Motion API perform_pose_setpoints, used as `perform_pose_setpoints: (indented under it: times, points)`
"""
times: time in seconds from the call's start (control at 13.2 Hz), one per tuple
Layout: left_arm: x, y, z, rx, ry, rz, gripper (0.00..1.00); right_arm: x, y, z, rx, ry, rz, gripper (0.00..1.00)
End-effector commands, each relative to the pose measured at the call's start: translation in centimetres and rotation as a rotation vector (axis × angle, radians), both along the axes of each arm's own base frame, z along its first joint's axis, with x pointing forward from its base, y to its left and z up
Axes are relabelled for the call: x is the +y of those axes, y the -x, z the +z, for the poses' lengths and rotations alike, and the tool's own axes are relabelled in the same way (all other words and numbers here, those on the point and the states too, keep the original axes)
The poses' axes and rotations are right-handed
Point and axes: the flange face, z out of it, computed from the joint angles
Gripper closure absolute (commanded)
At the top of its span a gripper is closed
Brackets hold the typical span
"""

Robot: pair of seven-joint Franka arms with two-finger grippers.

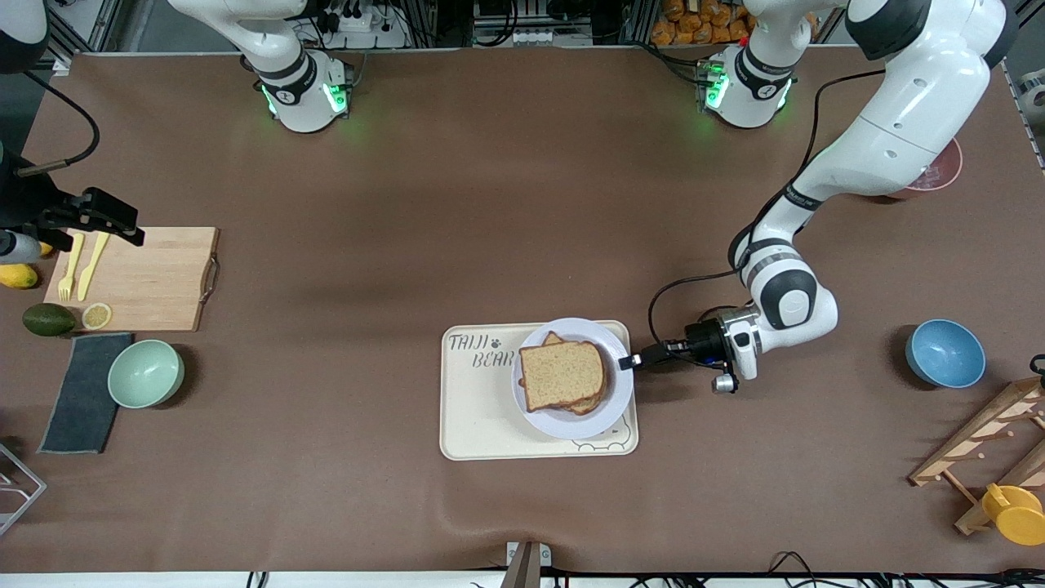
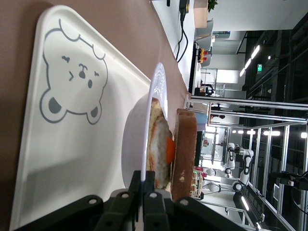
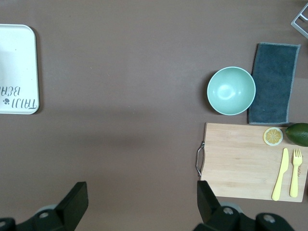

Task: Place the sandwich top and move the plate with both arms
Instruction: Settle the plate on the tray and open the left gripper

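The pale plate (image 1: 574, 331) is held above the cream bear tray (image 1: 482, 416), at the tray's end toward the left arm. On it lies the sandwich, with the sandwich top (image 1: 562, 374), a plain brown bread slice, lying over the lower layers. My left gripper (image 1: 630, 361) is low beside the tray and shut on the plate's rim. In the left wrist view its fingers (image 2: 136, 174) pinch the thin rim of the plate (image 2: 157, 91), with the sandwich top (image 2: 185, 149) and the tray (image 2: 72, 159) ahead. My right gripper (image 1: 114, 220) hangs open high over the cutting board, holding nothing (image 3: 142, 192).
Toward the right arm's end lie a wooden cutting board (image 1: 155, 278) with yellow cutlery, a mint bowl (image 1: 145, 373), a dark cloth (image 1: 86, 392) and an avocado (image 1: 49, 319). A blue bowl (image 1: 944, 353) and a wooden rack (image 1: 992, 441) with a yellow cup (image 1: 1015, 513) stand toward the left arm's end.
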Motion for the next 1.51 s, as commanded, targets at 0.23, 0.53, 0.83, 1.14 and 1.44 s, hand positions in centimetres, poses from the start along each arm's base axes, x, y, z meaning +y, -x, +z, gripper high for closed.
perform_pose_setpoints:
  times: [0.23,0.53,0.83,1.14,1.44]
  points:
    - [-2.1,-1.7,-2.3,0.004,0.0,-0.025,1.0,-0.3,-0.3,-0.8,0.002,0.003,-0.016,0.0]
    - [-2.4,-1.7,-2.8,0.005,-0.016,-0.035,1.0,-0.4,-0.3,-0.8,0.001,0.003,-0.018,0.0]
    - [-3.6,-1.1,-4.0,0.03,-0.071,-0.067,1.0,-0.4,-0.4,-1.0,0.004,0.003,-0.019,0.0]
    - [-3.3,-1.5,-3.6,0.023,-0.073,-0.064,0.67,-0.5,-0.4,-1.2,0.008,0.003,-0.019,0.0]
    - [-2.7,-2.2,-2.5,0.024,-0.068,-0.045,0.0,-0.5,-0.6,-1.6,0.013,0.003,-0.019,0.0]
